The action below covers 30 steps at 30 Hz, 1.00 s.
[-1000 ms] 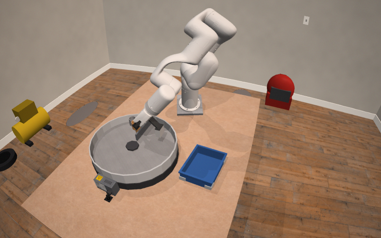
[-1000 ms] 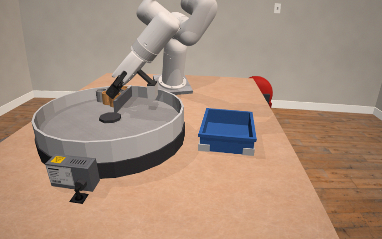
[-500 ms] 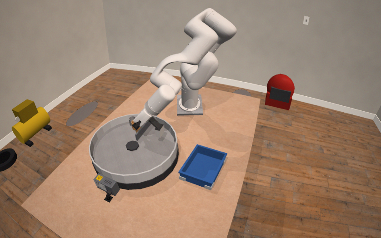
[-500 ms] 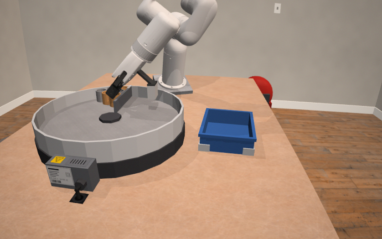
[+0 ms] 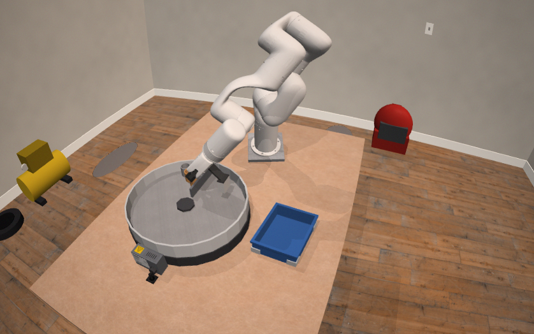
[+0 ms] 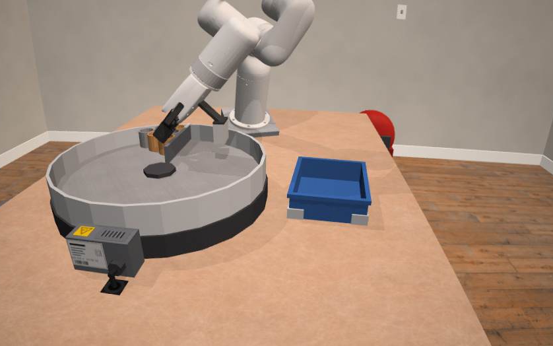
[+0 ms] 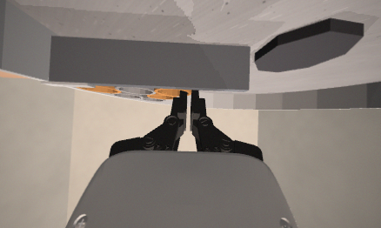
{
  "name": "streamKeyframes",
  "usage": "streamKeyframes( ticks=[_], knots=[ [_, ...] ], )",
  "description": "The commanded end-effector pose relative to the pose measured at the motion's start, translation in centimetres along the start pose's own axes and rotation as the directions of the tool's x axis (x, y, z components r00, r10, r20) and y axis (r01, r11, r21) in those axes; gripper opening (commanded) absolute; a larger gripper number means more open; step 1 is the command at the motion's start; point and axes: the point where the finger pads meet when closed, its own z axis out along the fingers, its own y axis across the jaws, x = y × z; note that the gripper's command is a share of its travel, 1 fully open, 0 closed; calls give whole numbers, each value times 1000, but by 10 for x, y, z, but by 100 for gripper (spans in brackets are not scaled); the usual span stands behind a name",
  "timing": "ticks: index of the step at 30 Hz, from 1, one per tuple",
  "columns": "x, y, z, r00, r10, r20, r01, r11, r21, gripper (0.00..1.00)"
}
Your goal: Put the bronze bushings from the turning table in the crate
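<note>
Several bushings stand close together at the back of the turning table (image 5: 153, 239) (image 6: 184, 216), beside a grey upright plate (image 5: 202, 183) (image 6: 177, 144) (image 7: 150, 63). A bronze bushing (image 6: 152, 144) stands at the front of the group, and more bronze (image 7: 99, 90) shows at the left in the wrist view. A steel bushing (image 5: 184, 168) (image 6: 144, 138) stands at the group's left side. My gripper (image 5: 190, 176) (image 6: 161, 136) (image 7: 189, 96) is down at the group, its fingers nearly together on the wall of a bronze bushing by the plate. The fingers partly hide the group. The blue crate (image 5: 278, 253) (image 6: 328, 208) is empty.
A dark hub (image 5: 185, 204) (image 6: 159, 170) (image 7: 310, 52) rises at the turntable's centre. A dark bar (image 5: 218, 173) (image 6: 213, 112) with a pale block (image 6: 220, 132), part of my gripper hand, reaches over its back rim. A grey motor box (image 5: 148, 259) (image 6: 105, 251) sits at its front. The crate stands to its right.
</note>
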Motion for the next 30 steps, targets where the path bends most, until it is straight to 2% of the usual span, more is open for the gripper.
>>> streamKeyframes(
  ticks=[1, 13, 22, 30],
  knots=[
    [-1, 0, 0, 1000, 2, 0, -2, 1000, -1, 0],
    [-16, 0, -18, 1000, 2, 0, -2, 1000, -1, 0],
    [-42, 0, -50, 1000, 2, 0, -2, 1000, -1, 0],
    [-46, 0, -54, 1000, 2, 0, -2, 1000, -1, 0]
  ],
)
